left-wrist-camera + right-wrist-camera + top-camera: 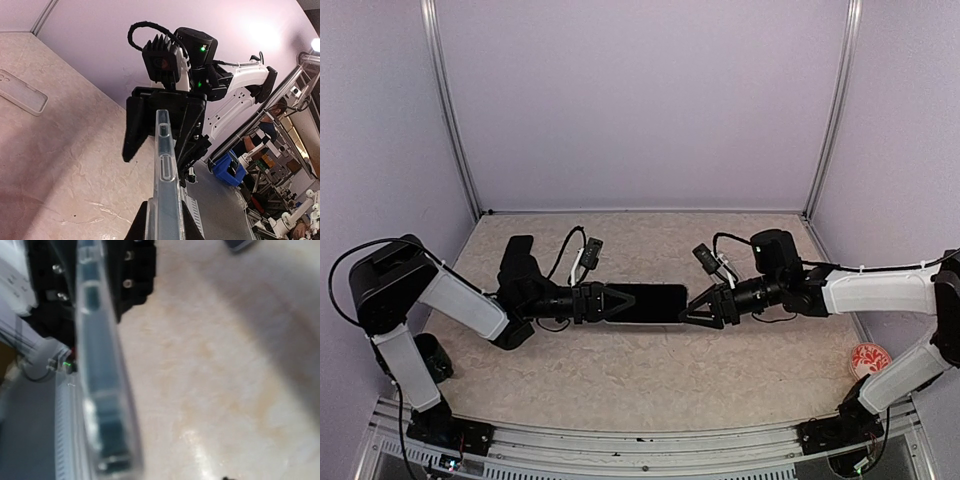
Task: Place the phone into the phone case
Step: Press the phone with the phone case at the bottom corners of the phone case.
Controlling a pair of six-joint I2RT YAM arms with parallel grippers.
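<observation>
The phone (642,303) is a black slab held in the air between both arms above the middle of the table. The left wrist view shows the clear phone case (163,165) edge-on around it, with button cut-outs. I cannot tell how fully the phone sits in it. My left gripper (612,302) is shut on its near end, fingers (134,227) pressing both faces. My right gripper (692,308) is at the far end, its black fingers (134,131) spread either side of the case. In the right wrist view the case edge (102,390) is blurred and left of centre.
A second, pale phone-shaped case (20,92) lies flat on the marbled table (650,375) in the left wrist view. A red-and-white disc (869,358) sits by the right arm's base. Purple walls and metal posts surround the table.
</observation>
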